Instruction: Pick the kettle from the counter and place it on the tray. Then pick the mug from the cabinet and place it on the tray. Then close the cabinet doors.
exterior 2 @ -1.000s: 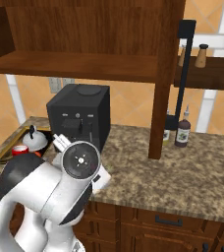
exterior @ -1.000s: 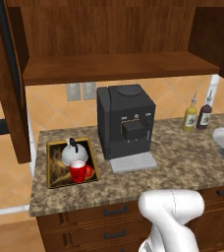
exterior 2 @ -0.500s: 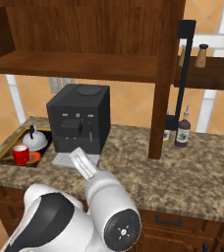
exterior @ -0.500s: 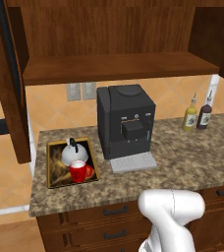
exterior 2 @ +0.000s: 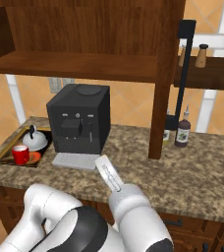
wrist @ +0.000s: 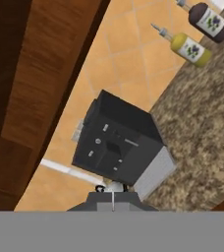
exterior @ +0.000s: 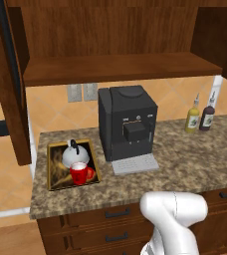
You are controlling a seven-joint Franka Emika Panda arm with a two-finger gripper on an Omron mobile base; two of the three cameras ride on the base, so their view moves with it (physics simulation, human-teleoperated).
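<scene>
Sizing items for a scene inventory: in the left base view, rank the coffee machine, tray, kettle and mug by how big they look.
1. coffee machine
2. tray
3. kettle and mug: they look about alike, too close to rank.

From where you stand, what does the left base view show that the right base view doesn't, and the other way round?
Left base view: the open left cabinet door with its black handle. Right base view: the robot's shut jaws over the counter's front edge, and a shaker on a side shelf. Both: the tray holding the kettle and the red mug, the coffee machine and the counter.
</scene>
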